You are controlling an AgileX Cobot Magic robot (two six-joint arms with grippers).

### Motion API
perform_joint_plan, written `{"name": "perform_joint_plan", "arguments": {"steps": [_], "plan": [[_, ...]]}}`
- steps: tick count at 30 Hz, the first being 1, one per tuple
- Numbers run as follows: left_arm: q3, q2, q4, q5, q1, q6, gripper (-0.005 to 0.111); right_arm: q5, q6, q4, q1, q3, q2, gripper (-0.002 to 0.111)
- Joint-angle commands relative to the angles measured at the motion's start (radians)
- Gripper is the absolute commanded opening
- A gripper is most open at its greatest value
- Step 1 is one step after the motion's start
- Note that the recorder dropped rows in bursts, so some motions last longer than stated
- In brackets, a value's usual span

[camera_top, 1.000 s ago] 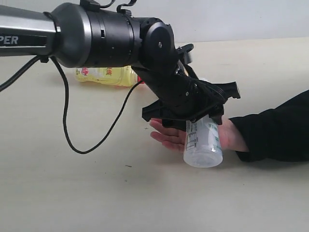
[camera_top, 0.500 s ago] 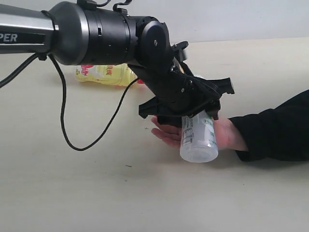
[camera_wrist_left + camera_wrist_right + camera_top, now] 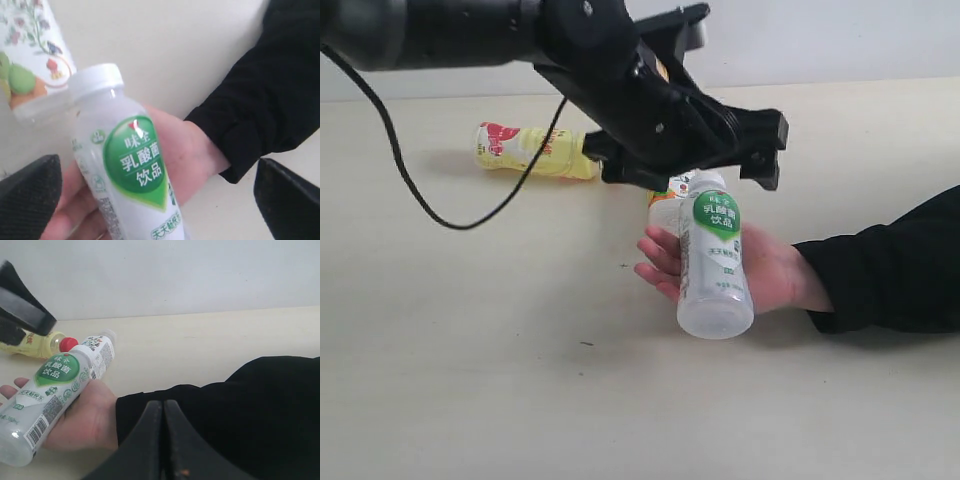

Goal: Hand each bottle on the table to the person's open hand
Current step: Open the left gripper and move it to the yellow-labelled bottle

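The milky white bottle with green label (image 3: 712, 262) lies across the person's open hand (image 3: 770, 275), its cap pointing up. My left gripper (image 3: 690, 172) hangs open just above it, fingers wide apart and touching nothing. In the left wrist view the white bottle (image 3: 130, 165) rests on the hand (image 3: 197, 155) between my spread fingers (image 3: 27, 195). The cartoon-print bottle (image 3: 663, 203) lies behind the hand. The yellow bottle with red cap (image 3: 535, 150) lies at the back left. My right gripper (image 3: 163, 406) is shut and empty, over the black sleeve (image 3: 225, 405).
The person's black-sleeved forearm (image 3: 890, 265) reaches in from the right across the pale table (image 3: 470, 350). The left arm's black cable (image 3: 430, 205) loops above the left of the table. A pale wall (image 3: 175, 270) stands behind the table's far edge.
My left gripper has opened and let go of the white bottle, then risen up and back. The bottle now rests in the person's hand, label side up.
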Motion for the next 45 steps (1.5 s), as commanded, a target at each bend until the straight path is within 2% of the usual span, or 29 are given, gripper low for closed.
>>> {"name": "perform_joint_plan", "arguments": {"steps": [1, 7, 12, 16, 23, 26, 31, 36, 40, 42, 45], "plan": [[-0.006, -0.086, 0.038, 0.020, 0.023, 0.197, 0.105, -0.008, -0.005, -0.003, 0.004, 0.005, -0.004, 0.000], [-0.006, -0.150, 0.233, 0.038, 0.033, 0.299, 0.105, -0.008, -0.005, -0.003, 0.004, 0.005, -0.004, 0.000], [-0.006, -0.157, 0.535, 0.044, 0.033, 0.299, 0.105, -0.008, -0.005, -0.003, 0.004, 0.005, -0.004, 0.000], [-0.006, -0.153, 0.719, 0.049, 0.033, 0.299, 0.105, -0.008, -0.005, -0.003, 0.004, 0.005, -0.004, 0.000], [-0.006, -0.147, 0.925, 0.077, 0.051, 0.299, 0.105, -0.008, -0.005, -0.003, 0.004, 0.005, -0.004, 0.000], [-0.006, -0.147, 0.927, 0.071, 0.095, 0.301, 0.105, -0.008, -0.005, -0.003, 0.004, 0.005, -0.004, 0.000], [-0.006, -0.147, 0.871, 0.064, 0.231, 0.352, 0.105, -0.008, -0.005, -0.003, 0.004, 0.005, -0.004, 0.000], [-0.011, -0.125, 0.594, 0.065, 0.374, 0.598, 0.105, -0.008, -0.005, -0.003, 0.004, 0.005, -0.004, 0.000], [-0.054, -0.059, 0.352, 0.148, 0.459, 0.805, 0.105, -0.008, -0.005, -0.003, 0.004, 0.005, -0.004, 0.000], [-0.087, -0.021, 0.299, 0.228, 0.482, 0.879, 0.105, -0.008, -0.005, -0.003, 0.004, 0.005, -0.004, 0.000], [-0.129, 0.039, 0.276, 0.341, 0.483, 0.944, 0.105, -0.008, -0.005, -0.003, 0.004, 0.005, -0.004, 0.000]]}}
